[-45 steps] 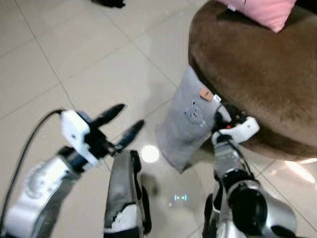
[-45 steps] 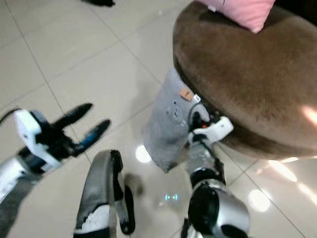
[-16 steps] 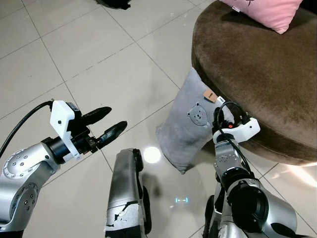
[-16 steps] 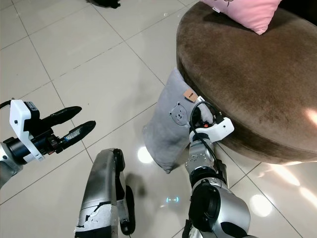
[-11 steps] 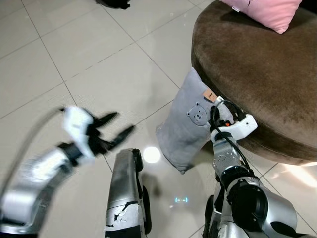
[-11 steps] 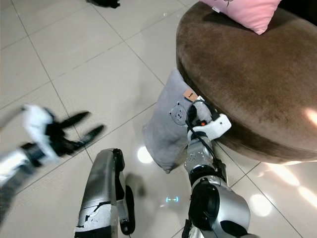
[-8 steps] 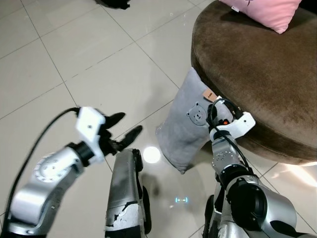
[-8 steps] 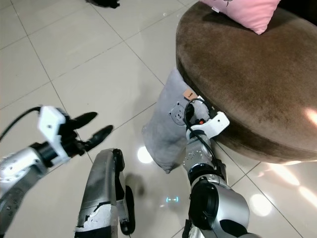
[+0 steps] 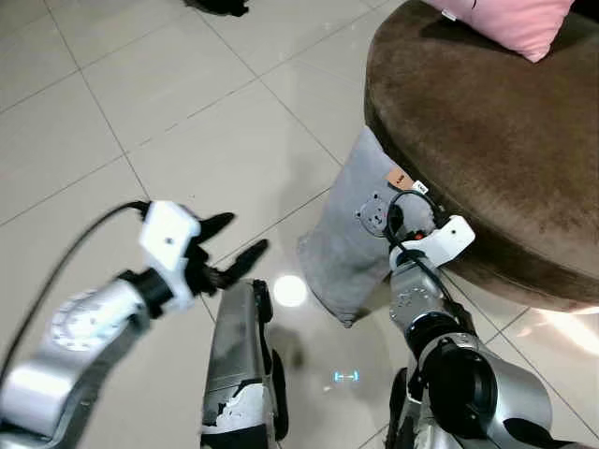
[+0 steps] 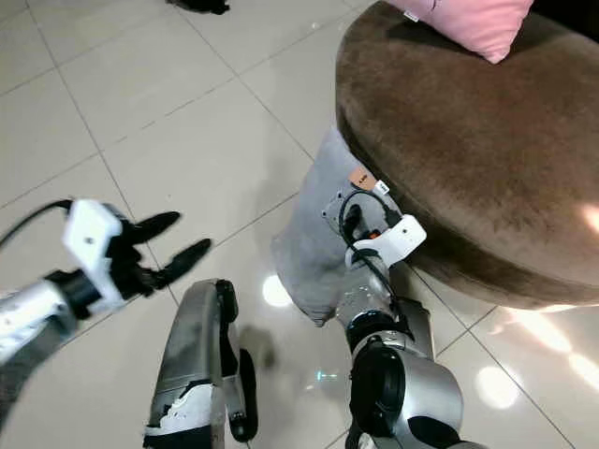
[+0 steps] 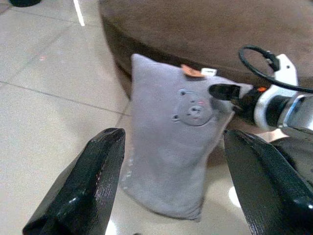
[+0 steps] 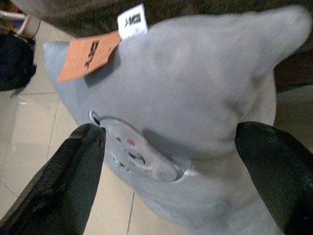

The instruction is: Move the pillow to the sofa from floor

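Grey pillow leans on brown sofa; right gripper straddles it wide, left gripper spread.

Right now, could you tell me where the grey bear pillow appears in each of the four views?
Left eye view: grey bear pillow centre-right, leaning on the brown sofa.
Right eye view: centre.
Left wrist view: middle, between the black fingers.
Right wrist view: close up.
Shared landmark: its orange tag.

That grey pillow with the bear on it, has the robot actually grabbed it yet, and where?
Not yet. The right gripper is open, its fingers on either side of the grey pillow near the bear face. The left gripper is open too, off to the side.
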Controlling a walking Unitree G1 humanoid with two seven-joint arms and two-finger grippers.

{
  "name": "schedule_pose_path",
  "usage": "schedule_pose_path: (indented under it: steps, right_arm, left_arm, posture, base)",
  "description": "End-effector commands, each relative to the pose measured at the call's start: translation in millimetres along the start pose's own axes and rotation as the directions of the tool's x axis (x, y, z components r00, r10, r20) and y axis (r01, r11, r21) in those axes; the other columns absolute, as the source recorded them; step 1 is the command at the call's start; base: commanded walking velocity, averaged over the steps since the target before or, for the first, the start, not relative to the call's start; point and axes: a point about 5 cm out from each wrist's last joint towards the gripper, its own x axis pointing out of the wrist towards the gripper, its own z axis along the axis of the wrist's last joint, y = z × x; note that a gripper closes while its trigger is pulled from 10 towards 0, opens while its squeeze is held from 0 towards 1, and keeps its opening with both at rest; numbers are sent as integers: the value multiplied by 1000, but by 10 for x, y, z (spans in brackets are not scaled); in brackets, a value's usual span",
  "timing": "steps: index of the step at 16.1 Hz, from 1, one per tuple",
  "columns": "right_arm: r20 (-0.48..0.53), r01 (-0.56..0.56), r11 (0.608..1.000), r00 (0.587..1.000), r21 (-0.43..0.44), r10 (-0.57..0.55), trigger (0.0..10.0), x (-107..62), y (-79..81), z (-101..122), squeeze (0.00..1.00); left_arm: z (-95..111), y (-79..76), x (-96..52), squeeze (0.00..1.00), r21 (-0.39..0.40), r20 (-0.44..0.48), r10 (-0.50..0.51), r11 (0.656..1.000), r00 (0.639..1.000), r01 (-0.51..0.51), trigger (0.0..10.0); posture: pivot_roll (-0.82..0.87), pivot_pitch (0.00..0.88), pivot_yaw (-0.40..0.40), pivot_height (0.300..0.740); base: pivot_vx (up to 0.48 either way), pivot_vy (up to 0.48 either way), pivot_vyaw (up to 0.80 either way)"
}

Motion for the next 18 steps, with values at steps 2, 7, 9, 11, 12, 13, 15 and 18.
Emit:
schedule_pose_path:
  steps: [2, 7, 9, 11, 12, 13, 15, 18]
  right_arm:
    - [-6, 28, 999, 1000, -35, -28, 10000, -47, -99, -75, 0]
    - [182, -107, 993, 977, -49, 114, 10000, 31, 7, 323, 0]
    - [299, -198, 974, 928, -108, 222, 10000, -6, 128, 525, 0]
    - [355, -319, 924, 856, -212, 377, 10000, -205, 252, 622, 0]
    - [340, -347, 900, 840, -262, 423, 10000, -295, 276, 612, 0]
    - [220, -426, 793, 804, -435, 553, 10000, -556, 319, 519, 0]
    - [164, -389, 741, 818, -547, 551, 10000, -916, 152, 466, 0]
    - [109, -301, 785, 901, -542, 420, 10000, -1030, -102, 364, 0]
  left_arm:
    - [-73, 206, -82, 0, 62, -54, 160, 986, 986, -157, 10000]
    - [-121, 474, -115, 0, 10, 23, 416, 909, 909, -416, 10000]
    - [-28, 358, -16, 0, 3, 109, 338, 940, 935, -340, 10000]
    - [25, 177, 37, 0, 19, 162, 235, 970, 958, -241, 10000]
    - [24, 135, 22, 0, 25, 170, 222, 973, 960, -229, 10000]
    - [-68, 141, -9, 0, 33, 127, 282, 957, 951, -289, 10000]
    - [-290, 157, -82, 0, 19, 30, 388, 921, 921, -389, 10000]
    - [-372, 102, 100, 0, 19, 39, 411, 911, 911, -412, 10000]
  posture:
    - [390, 308, 154, 510]
    - [221, 249, 79, 510]
    - [161, 216, 52, 510]
    - [104, 185, 40, 510]
    - [97, 181, 39, 510]
    - [44, 150, 45, 510]
    - [11, 131, 45, 510]
    - [-24, 101, 48, 510]
  base:
    - [0, 0, 0]
    - [0, 0, 0]
    - [0, 0, 0]
    - [0, 0, 0]
    - [0, 0, 0]
    - [0, 0, 0]
    - [0, 0, 0]
    - [0, 0, 0]
